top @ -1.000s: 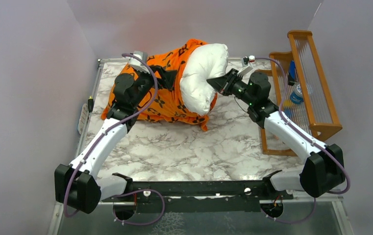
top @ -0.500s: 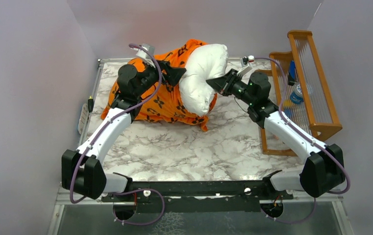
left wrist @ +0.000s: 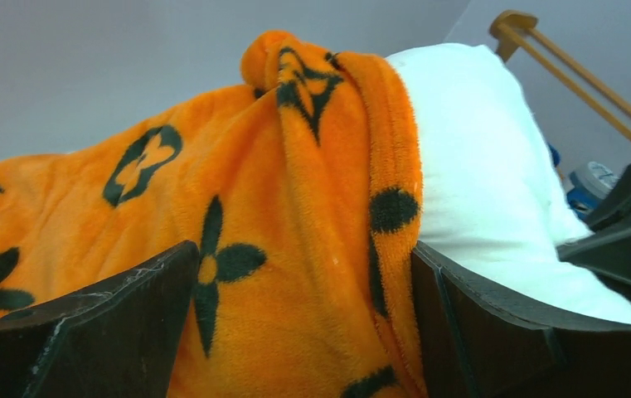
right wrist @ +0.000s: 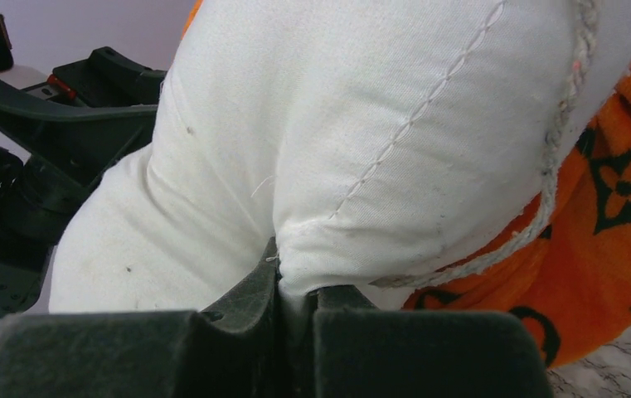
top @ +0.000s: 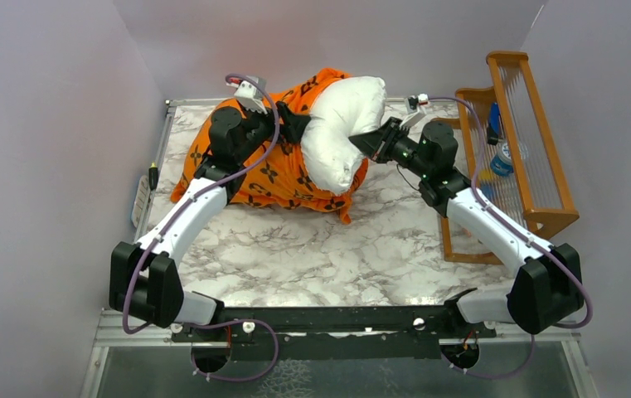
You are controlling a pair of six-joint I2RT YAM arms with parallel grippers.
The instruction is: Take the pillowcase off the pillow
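Observation:
The white pillow (top: pixel 338 133) sticks halfway out of the orange pillowcase (top: pixel 274 174) at the back of the table. My right gripper (top: pixel 360 142) is shut on a pinch of the pillow's (right wrist: pixel 378 141) fabric at its right side. My left gripper (top: pixel 299 126) is open, its jaws astride the pillowcase's (left wrist: pixel 279 249) rolled edge where it meets the pillow (left wrist: pixel 478 174). In the left wrist view orange cloth fills the gap between the two fingers (left wrist: pixel 88 332). The pillowcase (right wrist: pixel 618 215) shows behind the pillow in the right wrist view.
A wooden rack (top: pixel 527 141) with a blue bottle (top: pixel 501 157) stands at the right edge of the marble table (top: pixel 337 257). Grey walls close in the back and sides. A small black and yellow plug (top: pixel 153 176) lies off the left edge.
My left arm has moved only slightly over the pillowcase, keeping its open gripper at the cloth's edge by the pillow. The right arm has held still.

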